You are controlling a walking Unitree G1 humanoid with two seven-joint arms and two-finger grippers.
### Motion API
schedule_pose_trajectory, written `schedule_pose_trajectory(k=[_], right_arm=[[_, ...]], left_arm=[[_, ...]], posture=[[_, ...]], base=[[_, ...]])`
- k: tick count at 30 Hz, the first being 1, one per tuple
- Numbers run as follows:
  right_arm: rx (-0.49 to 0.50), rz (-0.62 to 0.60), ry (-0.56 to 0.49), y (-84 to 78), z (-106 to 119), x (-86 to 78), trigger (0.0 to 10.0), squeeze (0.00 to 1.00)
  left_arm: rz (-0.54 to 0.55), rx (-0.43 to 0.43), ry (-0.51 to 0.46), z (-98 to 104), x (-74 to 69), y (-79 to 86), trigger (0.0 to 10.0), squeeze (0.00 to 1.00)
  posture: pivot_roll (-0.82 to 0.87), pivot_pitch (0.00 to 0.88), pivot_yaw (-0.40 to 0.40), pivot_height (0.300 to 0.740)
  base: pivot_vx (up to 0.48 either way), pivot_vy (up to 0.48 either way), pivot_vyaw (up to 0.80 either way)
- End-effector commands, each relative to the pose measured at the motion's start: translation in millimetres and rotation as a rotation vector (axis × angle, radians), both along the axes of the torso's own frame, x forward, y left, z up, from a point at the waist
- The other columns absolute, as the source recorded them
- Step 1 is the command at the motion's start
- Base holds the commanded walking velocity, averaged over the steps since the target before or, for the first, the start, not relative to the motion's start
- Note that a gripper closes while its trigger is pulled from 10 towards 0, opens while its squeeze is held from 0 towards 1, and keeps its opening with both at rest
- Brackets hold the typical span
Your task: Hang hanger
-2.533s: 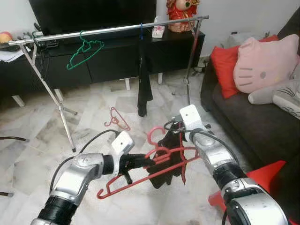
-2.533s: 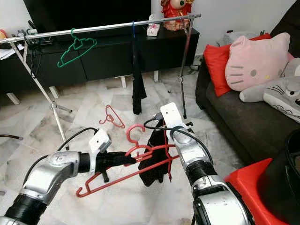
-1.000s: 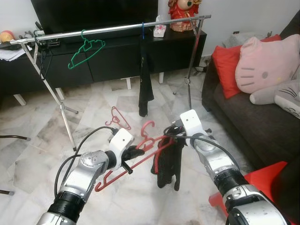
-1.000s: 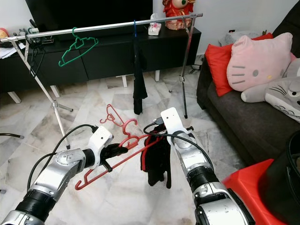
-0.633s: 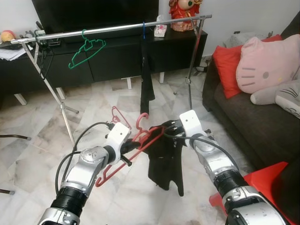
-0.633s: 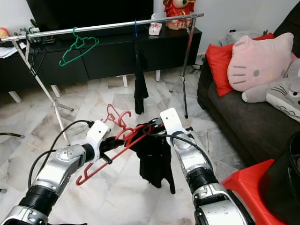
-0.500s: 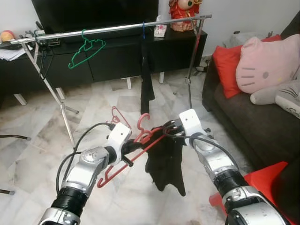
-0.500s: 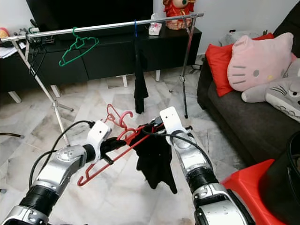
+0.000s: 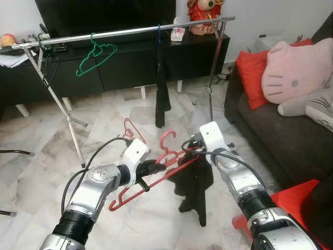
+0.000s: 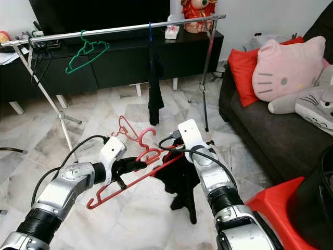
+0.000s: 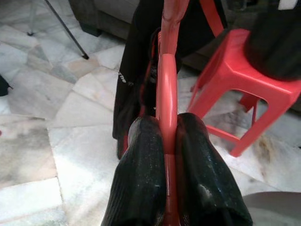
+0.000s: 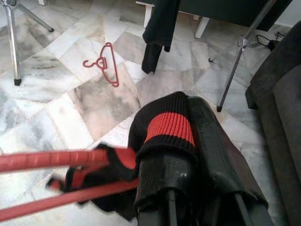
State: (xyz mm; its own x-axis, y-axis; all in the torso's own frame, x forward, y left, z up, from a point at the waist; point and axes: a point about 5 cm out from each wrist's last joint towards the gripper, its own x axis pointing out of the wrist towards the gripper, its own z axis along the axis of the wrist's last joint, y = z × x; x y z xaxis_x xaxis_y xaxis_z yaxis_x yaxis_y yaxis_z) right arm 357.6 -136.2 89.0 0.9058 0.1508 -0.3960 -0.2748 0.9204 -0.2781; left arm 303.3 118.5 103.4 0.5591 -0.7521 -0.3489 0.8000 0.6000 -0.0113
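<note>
Now, comparing with half a second back, I see the red hanger (image 9: 156, 174) has dropped a little and tipped flatter, and the black garment (image 9: 193, 182) slung on it has swung so its tail hangs lower toward the marble floor (image 9: 104, 125); I read that as the load settling and not as progress toward the clothes rail (image 9: 125, 32), which stands well apart at the far side of the room. My left gripper (image 9: 158, 167) has its fingers (image 11: 141, 179) pinched shut on the hanger's neck, the red bar sandwiched between them in the left wrist view. My right gripper (image 9: 190, 151) is clamped on the red-striped cuff of the garment (image 12: 169, 125) where it drapes over the hanger's upper end. The hanger is held in the air between both arms, low in front of me. Its long axis runs diagonally, lower end toward my left, upper end toward my right gripper, and the hook (image 9: 167, 138) points up and away toward the rail. A green hanger (image 9: 94, 56) and a dark garment (image 9: 162, 88) hang on the rail already; a spare red hanger (image 9: 132, 131) lies on the floor.
</note>
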Motion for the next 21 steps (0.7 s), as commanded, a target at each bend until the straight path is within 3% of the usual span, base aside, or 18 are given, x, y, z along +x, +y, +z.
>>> schedule_pose_trajectory(k=[1, 4, 14, 21], right_arm=[[0.01, -0.003, -0.027, 0.1, 7.3, 2.3, 10.0, 0.0], [0.001, -0.014, -0.025, -5.3, 7.1, 2.6, 10.0, 0.0], [0.004, -0.002, -0.017, -0.9, 4.2, -0.1, 10.0, 0.0], [0.011, 0.017, -0.014, 3.6, 2.7, -1.8, 10.0, 0.0]], left_arm=[[-0.023, -0.005, 0.002, 2.2, -2.6, 0.1, 10.0, 0.0], [-0.076, 0.008, 0.021, 0.8, -9.4, 2.8, 10.0, 0.0], [0.196, 0.09, -0.057, -2.6, 15.5, 17.7, 10.0, 0.0], [0.196, 0.088, -0.05, -3.9, 15.0, 18.2, 10.0, 0.0]], posture=[[-0.08, 0.0, 0.022, 0.74], [-0.08, 0.0, 0.021, 0.74], [-0.08, 0.0, 0.023, 0.74], [-0.08, 0.0, 0.024, 0.74]], base=[[0.0, 0.0, 0.0], [0.0, 0.0, 0.0], [0.0, 0.0, 0.0], [0.0, 0.0, 0.0]])
